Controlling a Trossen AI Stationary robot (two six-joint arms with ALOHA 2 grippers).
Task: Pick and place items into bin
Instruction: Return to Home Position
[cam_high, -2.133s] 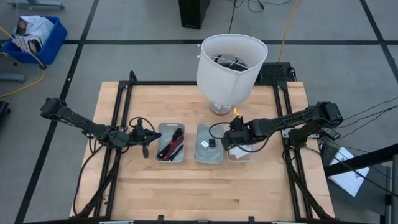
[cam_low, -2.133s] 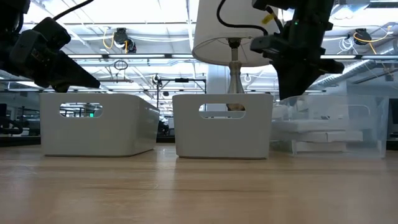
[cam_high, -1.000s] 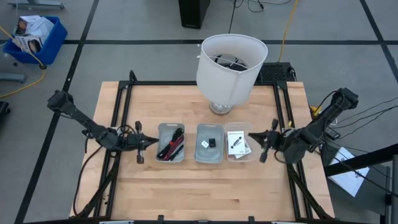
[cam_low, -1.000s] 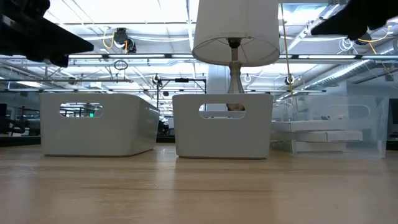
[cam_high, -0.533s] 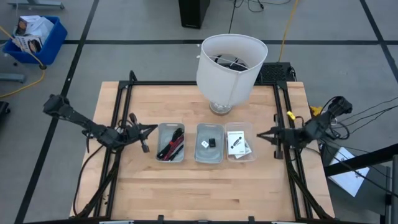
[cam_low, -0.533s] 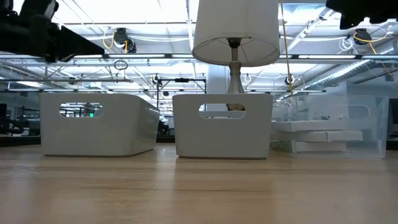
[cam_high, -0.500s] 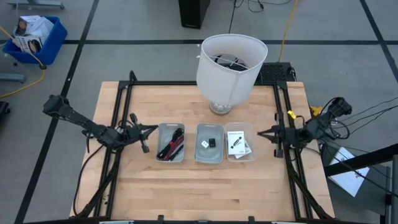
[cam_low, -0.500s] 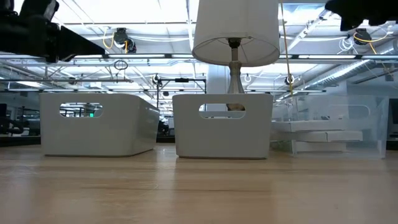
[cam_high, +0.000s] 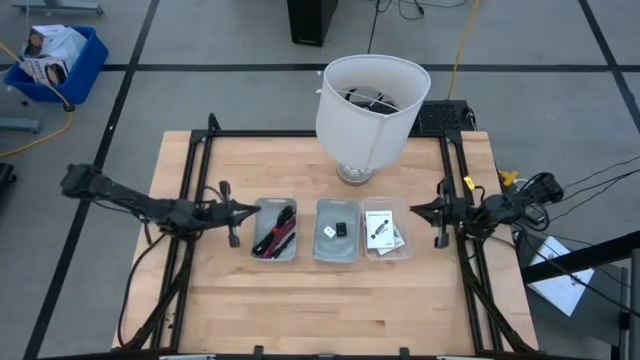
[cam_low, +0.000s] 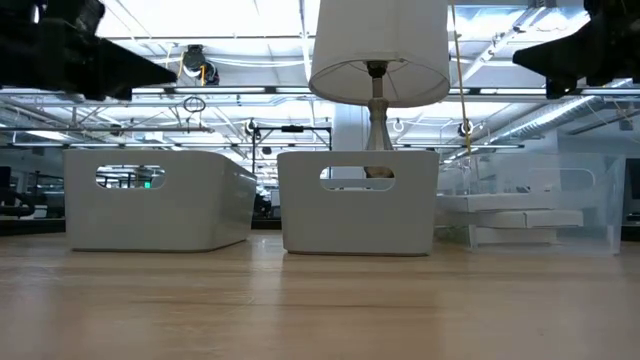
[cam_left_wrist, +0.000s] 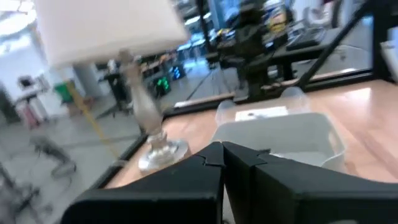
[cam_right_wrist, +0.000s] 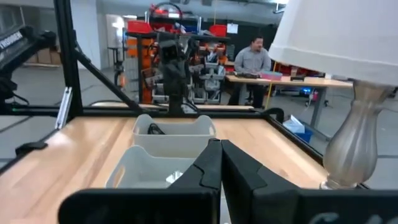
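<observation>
The high view shows three small bins in a row. The left grey bin (cam_high: 274, 228) holds black and red coiled cables (cam_high: 276, 231). In the middle grey bin (cam_high: 337, 243) lie a tiny white piece (cam_high: 329, 231) and a small black cube (cam_high: 342, 228). White printed packets (cam_high: 380, 230) lie in the clear bin (cam_high: 386, 249). My left gripper (cam_high: 245, 208) hovers just left of the cable bin, shut and empty, pointing right. My right gripper (cam_high: 413, 209) hovers just right of the clear bin, shut and empty, pointing left. Each wrist view shows its fingers closed together (cam_left_wrist: 221, 149) (cam_right_wrist: 217, 146).
A white-shaded lamp (cam_high: 368, 100) stands on the table behind the bins, toward the far edge. Black frame rails (cam_high: 196, 180) run along the table's left and right sides. Bare wooden tabletop (cam_high: 320, 300) lies in front of the bins. A person sits far off (cam_right_wrist: 252, 59) in the room.
My right gripper has drawn back from the clear bin toward the table's right edge, closing fully, and now hangs level beside the bin. My left gripper has shifted slightly toward the far edge beside the cable bin and rolled about its wrist. The bins and items have stayed put.
</observation>
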